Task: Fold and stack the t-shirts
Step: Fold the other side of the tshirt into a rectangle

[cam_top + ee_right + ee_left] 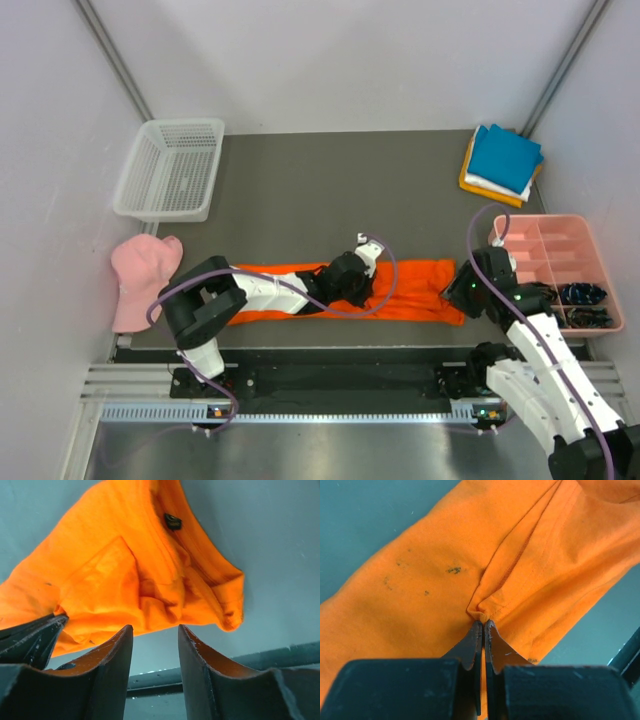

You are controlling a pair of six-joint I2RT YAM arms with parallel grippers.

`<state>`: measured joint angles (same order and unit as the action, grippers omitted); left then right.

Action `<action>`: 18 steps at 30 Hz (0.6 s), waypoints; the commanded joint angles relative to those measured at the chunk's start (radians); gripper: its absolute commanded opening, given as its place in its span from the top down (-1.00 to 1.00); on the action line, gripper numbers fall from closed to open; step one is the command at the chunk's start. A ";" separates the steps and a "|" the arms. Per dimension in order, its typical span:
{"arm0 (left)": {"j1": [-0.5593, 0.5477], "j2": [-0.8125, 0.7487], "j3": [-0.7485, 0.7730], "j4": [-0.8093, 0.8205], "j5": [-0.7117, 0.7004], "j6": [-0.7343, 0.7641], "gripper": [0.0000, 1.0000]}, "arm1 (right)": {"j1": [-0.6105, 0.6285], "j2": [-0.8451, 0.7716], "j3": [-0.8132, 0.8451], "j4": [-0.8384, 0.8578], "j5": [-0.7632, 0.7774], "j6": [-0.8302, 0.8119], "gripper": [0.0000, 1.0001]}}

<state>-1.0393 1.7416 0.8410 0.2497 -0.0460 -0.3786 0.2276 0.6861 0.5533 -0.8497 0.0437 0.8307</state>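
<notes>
I see my left jaws pinched shut on a fold of the orange shirt on the table, my right jaws open and empty at its end.

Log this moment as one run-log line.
left gripper: shut on orange t-shirt | right gripper: open at its right end | stacked t-shirts: far right corner
</notes>
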 commanded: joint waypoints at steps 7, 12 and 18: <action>-0.002 -0.198 0.030 -0.093 0.001 -0.020 0.88 | 0.012 0.093 0.094 0.208 -0.068 -0.084 0.16; -0.002 -0.310 0.023 -0.141 -0.015 -0.014 0.26 | 0.012 0.157 0.114 0.262 -0.103 -0.100 0.16; -0.002 -0.337 0.009 -0.138 -0.018 -0.005 -0.16 | 0.015 0.176 0.094 0.293 -0.140 -0.104 0.16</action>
<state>-1.0397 1.4204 0.8417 0.1184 -0.0536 -0.3912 0.2276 0.8623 0.6247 -0.6167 -0.0662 0.7437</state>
